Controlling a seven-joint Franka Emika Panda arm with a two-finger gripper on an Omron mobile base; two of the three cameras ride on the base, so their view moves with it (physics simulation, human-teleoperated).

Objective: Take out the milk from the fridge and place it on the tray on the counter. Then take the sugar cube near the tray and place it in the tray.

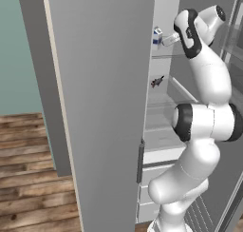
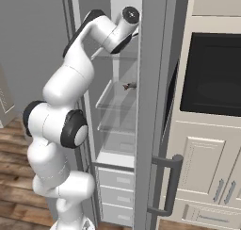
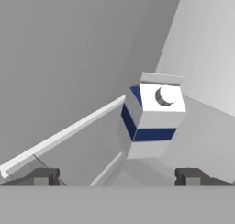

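Hand view: milk (image 3: pixel 153 120) white, blue band, gabled top, upright; fingers (image 3: pixel 42 176) apart.

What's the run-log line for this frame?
phase: reach for milk | gripper: open, short of carton, nothing held | milk: upright on upper fridge shelf | door: open

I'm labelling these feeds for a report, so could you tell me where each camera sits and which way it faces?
Left base view: behind the arm's left, facing the open fridge; arm at right, milk beyond.
Right base view: behind its right, facing the fridge shelves; arm at left.
Hand view: on the hand, facing the milk; open gripper below.
Both base views share a small dark item.
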